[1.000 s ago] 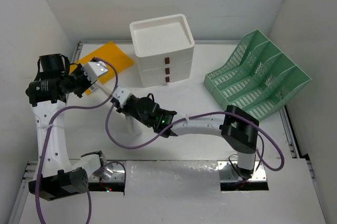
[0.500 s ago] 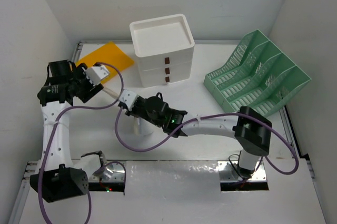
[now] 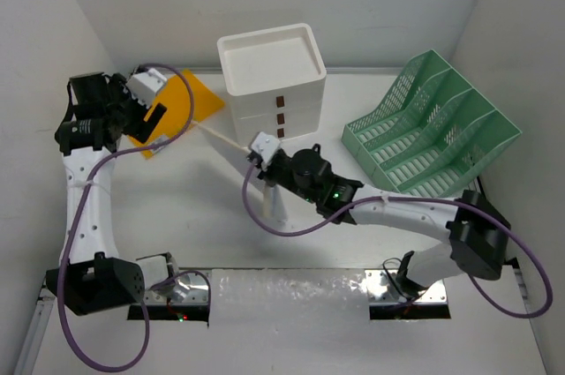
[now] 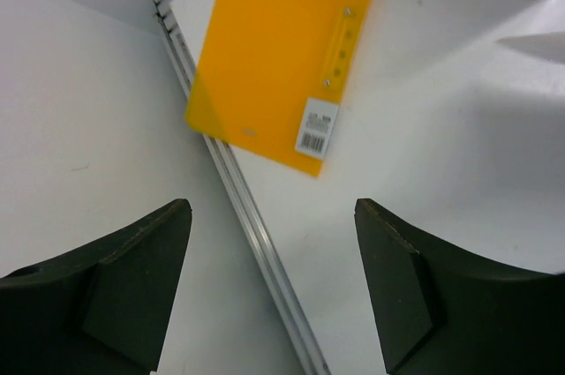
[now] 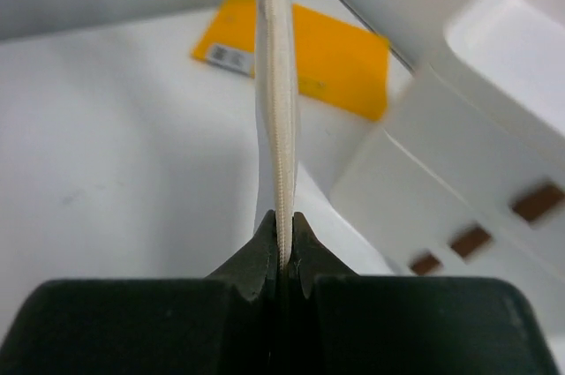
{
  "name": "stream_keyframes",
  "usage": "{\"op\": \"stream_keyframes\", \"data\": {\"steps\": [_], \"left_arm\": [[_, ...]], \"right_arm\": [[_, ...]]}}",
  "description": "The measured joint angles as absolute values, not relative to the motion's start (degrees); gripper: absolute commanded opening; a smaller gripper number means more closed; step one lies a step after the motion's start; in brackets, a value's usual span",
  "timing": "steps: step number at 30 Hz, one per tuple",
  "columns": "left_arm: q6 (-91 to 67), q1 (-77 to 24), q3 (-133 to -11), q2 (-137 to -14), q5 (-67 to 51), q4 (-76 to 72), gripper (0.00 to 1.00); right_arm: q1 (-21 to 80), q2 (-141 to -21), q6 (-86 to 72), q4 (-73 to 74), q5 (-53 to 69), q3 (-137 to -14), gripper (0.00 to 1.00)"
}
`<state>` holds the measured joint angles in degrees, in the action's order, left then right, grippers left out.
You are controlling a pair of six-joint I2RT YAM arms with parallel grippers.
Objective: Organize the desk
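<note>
The desk (image 3: 172,216) is a white tabletop with a silver rail (image 4: 256,234) along its left edge. My right gripper (image 3: 261,153) (image 5: 282,221) is shut on a thin see-through zip pouch, held on edge above the middle of the desk, in front of the drawer unit. The pouch (image 3: 221,135) juts out to the far left, with its see-through body drooping below the zip edge. My left gripper (image 3: 141,119) (image 4: 272,206) hangs open and empty over the desk's far left edge, next to an orange folder (image 3: 190,97) (image 4: 282,48) lying flat there.
A white three-drawer unit (image 3: 269,75) (image 5: 459,172) stands at the back centre. A green mesh file rack (image 3: 433,123) stands at the right. White walls close in the desk on the left, back and right. Purple cables loop from both wrists.
The left gripper opened, let go of the zip pouch and drew back to the far left over the orange folder. The right gripper closed on the pouch and carried it to the right.
</note>
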<state>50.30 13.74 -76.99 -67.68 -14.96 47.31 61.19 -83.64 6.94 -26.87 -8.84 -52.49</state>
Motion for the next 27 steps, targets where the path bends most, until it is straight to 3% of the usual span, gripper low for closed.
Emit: {"op": "stream_keyframes", "data": {"steps": [5,16,24,27], "left_arm": [[41.76,14.17,-78.74,-68.6,-15.07,43.31,0.72],[34.54,14.41,-73.69,-69.38,-15.9,39.7,0.7],[28.21,14.28,-82.96,-69.76,-33.61,47.7,0.69],[21.76,12.19,-88.97,-69.34,-40.38,47.24,0.77]], "right_arm": [[58.65,-76.01,6.02,-24.67,-13.93,-44.12,0.0],[59.37,-56.53,18.61,-33.36,-29.87,-43.7,0.0],[60.23,-68.14,34.46,-45.56,-40.93,-45.74,0.0],[62.81,-75.35,42.44,-52.27,-44.69,-45.78,0.0]]}}
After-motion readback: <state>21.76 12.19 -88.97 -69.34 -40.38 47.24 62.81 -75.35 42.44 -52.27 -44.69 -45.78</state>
